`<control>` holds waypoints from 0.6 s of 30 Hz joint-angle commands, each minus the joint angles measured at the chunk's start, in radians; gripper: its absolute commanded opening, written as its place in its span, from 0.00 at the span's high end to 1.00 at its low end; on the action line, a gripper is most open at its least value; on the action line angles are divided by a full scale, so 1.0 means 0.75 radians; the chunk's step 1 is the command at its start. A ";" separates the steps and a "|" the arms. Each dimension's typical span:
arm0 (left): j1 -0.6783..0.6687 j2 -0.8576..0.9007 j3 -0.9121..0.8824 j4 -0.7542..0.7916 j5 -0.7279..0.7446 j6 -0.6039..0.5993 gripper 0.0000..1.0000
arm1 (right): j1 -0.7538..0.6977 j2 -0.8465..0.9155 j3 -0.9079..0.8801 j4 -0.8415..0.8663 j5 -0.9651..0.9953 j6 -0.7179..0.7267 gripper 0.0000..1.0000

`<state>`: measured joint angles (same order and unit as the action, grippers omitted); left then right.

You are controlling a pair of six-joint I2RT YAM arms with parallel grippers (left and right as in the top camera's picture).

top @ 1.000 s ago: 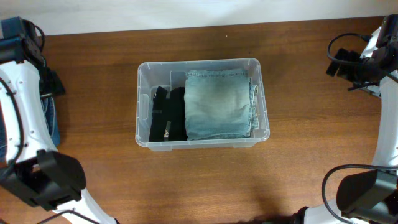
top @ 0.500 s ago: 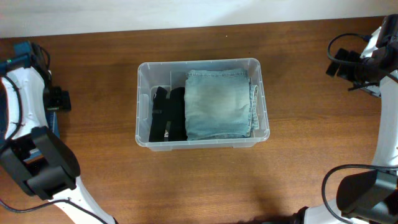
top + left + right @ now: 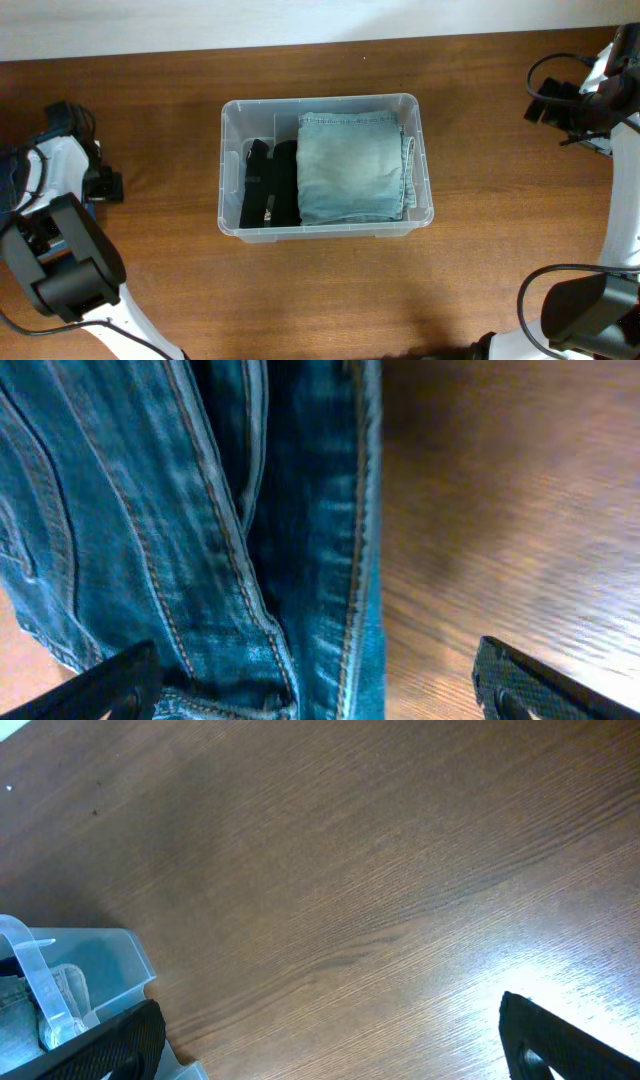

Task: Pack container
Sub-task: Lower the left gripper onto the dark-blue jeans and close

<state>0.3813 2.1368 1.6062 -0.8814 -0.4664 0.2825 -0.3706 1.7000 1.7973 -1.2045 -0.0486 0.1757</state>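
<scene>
Left gripper point(image 3: 325, 695) hangs spread wide and empty over dark jeans point(image 3: 200, 510) at the table's point(image 3: 150, 280) left edge. Picking them up seems the step in hand, needing a descent and pinch. Container point(image 3: 228, 170) sits mid-table, part packed. Right gripper point(image 3: 330, 1040) hangs released, empty.

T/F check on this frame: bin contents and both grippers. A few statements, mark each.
1. The container holds folded light-blue jeans. True.
2. The black garment lies on the right arm's side of them. False: it lies on the left arm's side.
3. The left gripper is shut on the dark-blue jeans. False: it is open above them.
4. The right gripper is open over bare table. True.
</scene>
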 commanded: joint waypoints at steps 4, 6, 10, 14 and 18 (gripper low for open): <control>0.045 0.021 -0.033 0.028 -0.072 0.035 0.01 | -0.004 -0.007 0.009 0.000 0.011 -0.010 0.01; 0.054 0.021 -0.033 0.030 -0.071 0.035 0.01 | -0.004 -0.007 0.009 0.000 0.011 -0.009 0.01; 0.070 0.021 -0.035 0.049 -0.048 0.034 0.01 | -0.004 -0.007 0.009 0.000 0.011 -0.009 0.01; 0.075 0.021 -0.045 0.086 -0.048 0.035 0.01 | -0.004 -0.007 0.009 0.000 0.011 -0.009 0.01; 0.076 0.033 -0.058 0.125 -0.048 0.035 0.02 | -0.004 -0.007 0.009 0.000 0.011 -0.009 0.01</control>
<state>0.4309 2.1376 1.5795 -0.8028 -0.4988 0.2962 -0.3706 1.7000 1.7973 -1.2041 -0.0486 0.1761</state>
